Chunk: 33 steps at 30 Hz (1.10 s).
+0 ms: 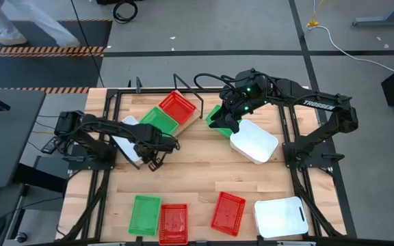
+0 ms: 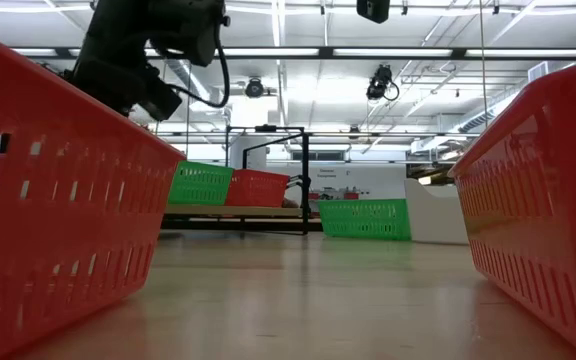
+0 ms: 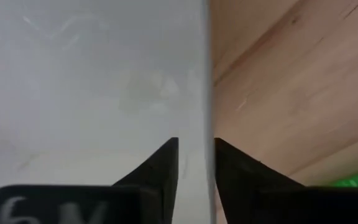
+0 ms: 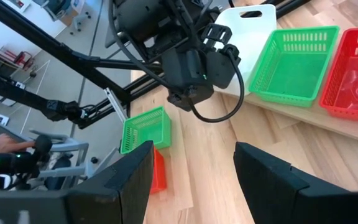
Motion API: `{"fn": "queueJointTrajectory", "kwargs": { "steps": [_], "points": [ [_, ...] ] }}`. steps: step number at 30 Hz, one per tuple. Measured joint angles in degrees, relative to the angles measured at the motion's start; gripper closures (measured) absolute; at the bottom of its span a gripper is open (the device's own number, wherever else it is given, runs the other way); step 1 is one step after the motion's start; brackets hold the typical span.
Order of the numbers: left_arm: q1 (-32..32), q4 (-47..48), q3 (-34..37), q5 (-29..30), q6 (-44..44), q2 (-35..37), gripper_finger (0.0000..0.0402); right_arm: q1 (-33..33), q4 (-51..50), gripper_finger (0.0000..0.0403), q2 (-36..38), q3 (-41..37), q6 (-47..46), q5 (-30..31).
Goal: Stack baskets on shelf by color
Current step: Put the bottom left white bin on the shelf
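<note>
- We are seeing three baskets (image 1: 169,113) sitting side by side on the shelf (image 1: 191,117).
- Four more baskets (image 1: 221,214) are lying along the desk's (image 1: 197,171) near edge.

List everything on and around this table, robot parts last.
red mesh plastic baskets: three, red; one on the shelf, two at the near edge
green mesh plastic baskets: three, green; one on the shelf, one under the right pincer, one at the near edge
white rounded plastic baskets: three, white; one at the left pincer, one mid-right, one at the near right corner
light-wood plank shelf: one, pale wood with black wire ends; far side
wooden tabletop: one, pale wood
person: one, light clothes; floor beyond the table
left pincer: dark; at a white basket's wall
right pincer: dark, open, empty
</note>
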<state>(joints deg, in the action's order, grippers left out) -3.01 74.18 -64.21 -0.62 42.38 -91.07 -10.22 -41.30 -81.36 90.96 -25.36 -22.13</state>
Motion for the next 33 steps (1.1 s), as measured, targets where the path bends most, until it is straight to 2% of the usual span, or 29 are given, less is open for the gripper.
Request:
{"fn": "queueJointTrajectory", "kwargs": {
  "steps": [7, 17, 28, 33],
  "points": [
    [0.00, 1.33, -1.50, 0.80, -1.52, 0.00, 0.0290, 0.00, 0.09, 0.0176, 0.00, 0.00, -0.05, 0.02],
    [-0.02, 9.07, -1.50, 0.81, -4.07, 0.00, 0.0293, 0.00, 0.07, 0.0176, 0.00, 0.00, -0.57, -0.02],
    [-0.05, 7.68, -1.50, 0.79, -1.17, 0.00, 0.0290, 0.00, 0.07, 0.0176, 0.00, 0.00, -0.59, -0.04],
    [-0.02, 4.27, -1.50, 0.18, 0.47, 0.00, 0.0297, 0.00, 0.07, 0.0176, 0.00, 0.00, -0.59, -0.05]
  ]
}}
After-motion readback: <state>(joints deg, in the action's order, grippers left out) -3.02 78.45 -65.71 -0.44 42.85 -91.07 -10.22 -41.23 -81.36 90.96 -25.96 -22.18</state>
